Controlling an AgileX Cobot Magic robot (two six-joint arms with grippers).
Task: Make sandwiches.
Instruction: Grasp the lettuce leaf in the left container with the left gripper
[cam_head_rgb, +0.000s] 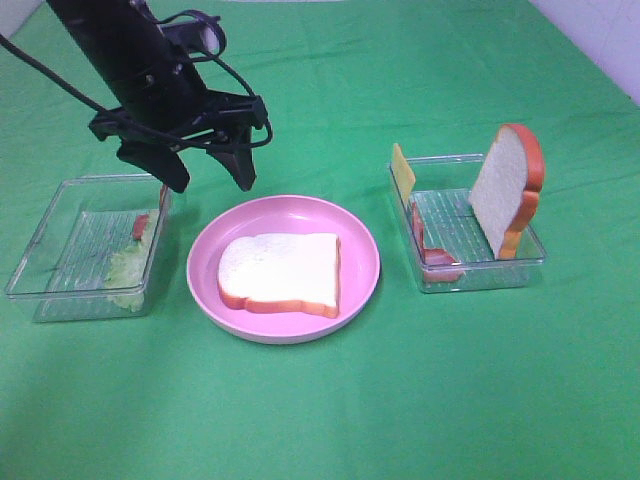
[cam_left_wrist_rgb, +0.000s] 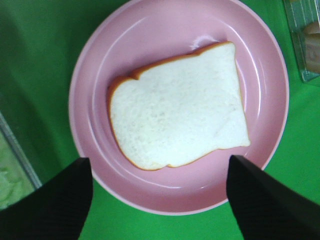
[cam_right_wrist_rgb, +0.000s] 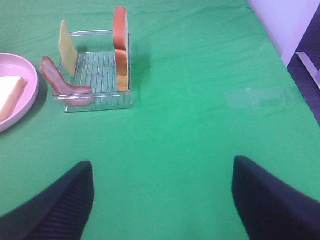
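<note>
Gaping wide, both your jaws hold nothing; the lettuce (cam_head_rgb: 128, 268) looks limp and light, so pinch a raised edge.

You have two bread slices: the flat slice (cam_head_rgb: 280, 272) and the upright slice (cam_head_rgb: 507, 190). You have one pink plate (cam_head_rgb: 290, 212). You have two clear plastic trays, the left tray (cam_head_rgb: 70, 240) and the right tray (cam_head_rgb: 450, 215). Count one yellow cheese slice (cam_head_rgb: 402, 172), one bacon strip (cam_head_rgb: 432, 252) and one clump of lettuce (cam_head_rgb: 128, 270). One small red piece (cam_head_rgb: 140, 226) lies by the lettuce; you cannot tell from here whether it is a second bacon strip.
</note>
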